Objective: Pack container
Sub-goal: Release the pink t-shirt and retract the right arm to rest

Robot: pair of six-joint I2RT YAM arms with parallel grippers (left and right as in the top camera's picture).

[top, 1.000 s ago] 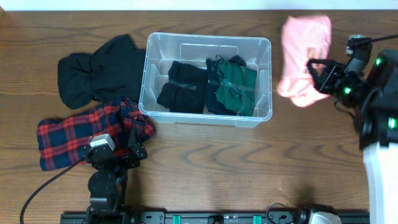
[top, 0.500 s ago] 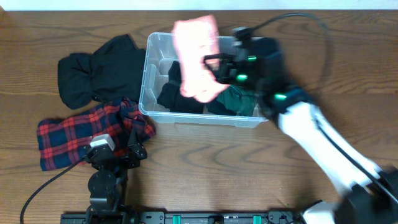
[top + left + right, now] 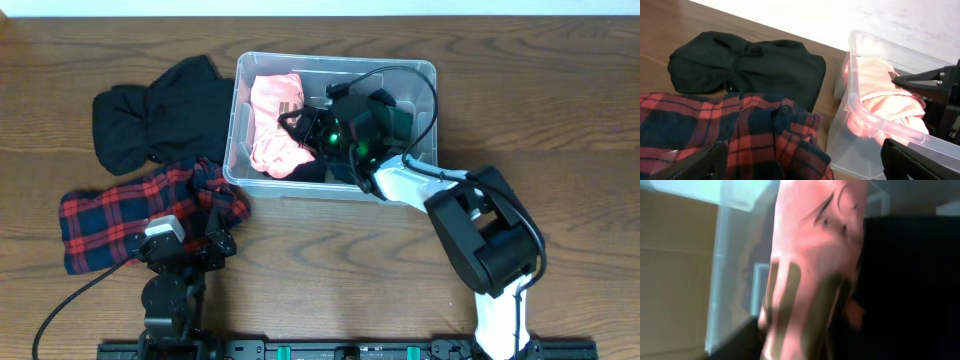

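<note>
Overhead view, left to right. A black garment (image 3: 155, 115) lies on the wooden table (image 3: 330, 270) at 9 o'clock of the container, just beside its left wall. A red-and-navy plaid shirt (image 3: 130, 215) lies at 6 o'clock of the black garment, touching it. The left gripper (image 3: 190, 240) rests over the shirt's lower right edge; the left wrist view shows its fingers (image 3: 705, 162) spread wide with nothing between them. The container (image 3: 232, 140), clear plastic, stands toward 12 o'clock of the table's centre. In its left half a pink garment (image 3: 272, 125) lies crumpled over dark folded clothing (image 3: 315, 172). The right gripper (image 3: 303, 125) is inside the container, at 3 o'clock of the pink garment and against it; whether its jaws are closed on the cloth cannot be told. A green garment (image 3: 402, 118) shows at 3 o'clock of the gripper, partly hidden by the arm.
</note>
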